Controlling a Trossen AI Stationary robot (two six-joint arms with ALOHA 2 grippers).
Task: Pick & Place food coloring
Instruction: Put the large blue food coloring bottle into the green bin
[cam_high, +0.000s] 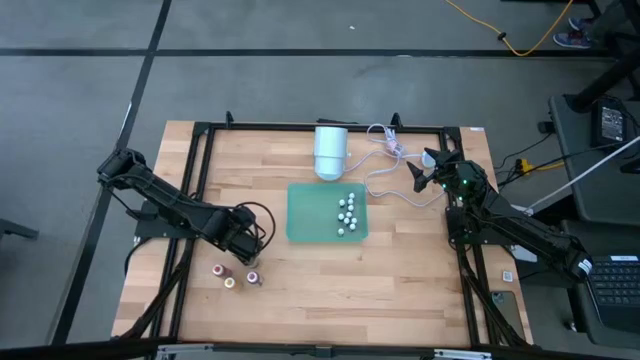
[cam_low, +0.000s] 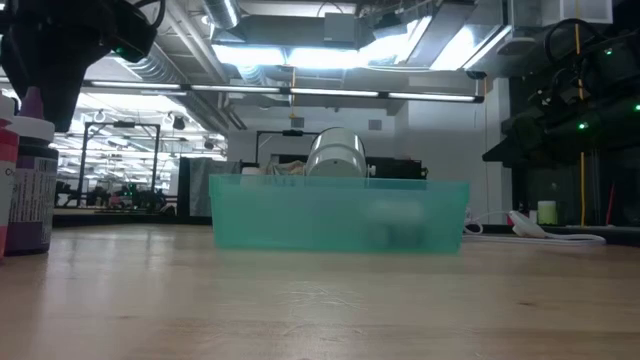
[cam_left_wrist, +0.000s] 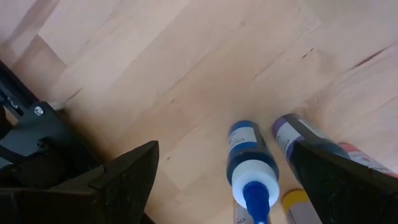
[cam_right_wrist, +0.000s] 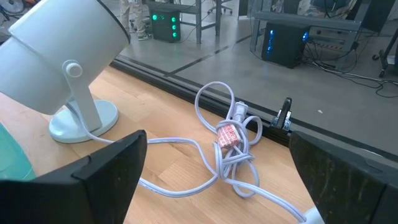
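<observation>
The food coloring bottles stand on the wood near the table's near-left part (cam_high: 230, 280). In the left wrist view I see a blue bottle with a white collar and blue tip (cam_left_wrist: 249, 163), a purple one (cam_left_wrist: 292, 132), a yellow top (cam_left_wrist: 295, 199) and a bit of red (cam_left_wrist: 356, 151). My left gripper (cam_left_wrist: 224, 147) is open and hovers just above them (cam_high: 247, 240), its fingers on either side of the blue bottle. In the low view the purple bottle (cam_low: 32, 185) stands at the left edge. My right gripper (cam_right_wrist: 217, 186) is open, over the table's far-right part (cam_high: 430, 172).
A shallow green tray (cam_high: 305, 215) holding several small white balls sits mid-table. Behind it stands a white lamp (cam_high: 331, 150) with its grey cable (cam_right_wrist: 227, 140) coiled toward the right. A black frame rail (cam_high: 200, 170) runs around the wooden top.
</observation>
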